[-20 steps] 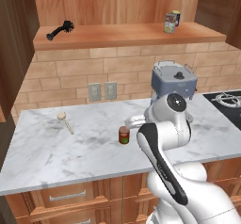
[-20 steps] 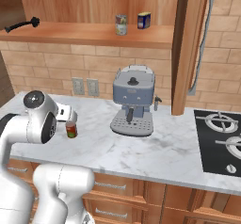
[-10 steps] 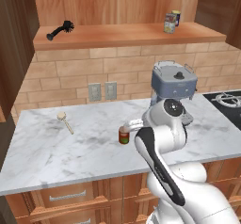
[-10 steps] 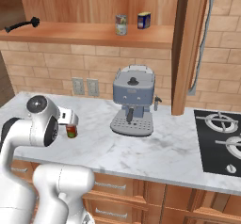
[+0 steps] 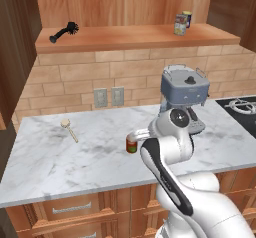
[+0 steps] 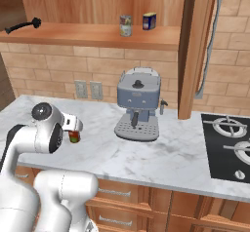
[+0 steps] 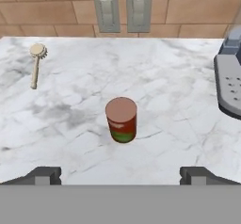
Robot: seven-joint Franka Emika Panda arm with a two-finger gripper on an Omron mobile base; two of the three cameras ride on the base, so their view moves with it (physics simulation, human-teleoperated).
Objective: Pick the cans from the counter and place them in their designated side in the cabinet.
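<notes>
arm folded low, gripper (image 7: 120, 175) apparently spread wide, empty

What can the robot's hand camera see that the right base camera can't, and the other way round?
The hand view alone shows the little wooden brush lying on the counter, and the open hand with its fingertips wide apart. The right base view alone shows the shelf with the silver can, the blue can, the black brush and the stove. Both show the dark red can, the wall outlets and the coffee machine.
</notes>
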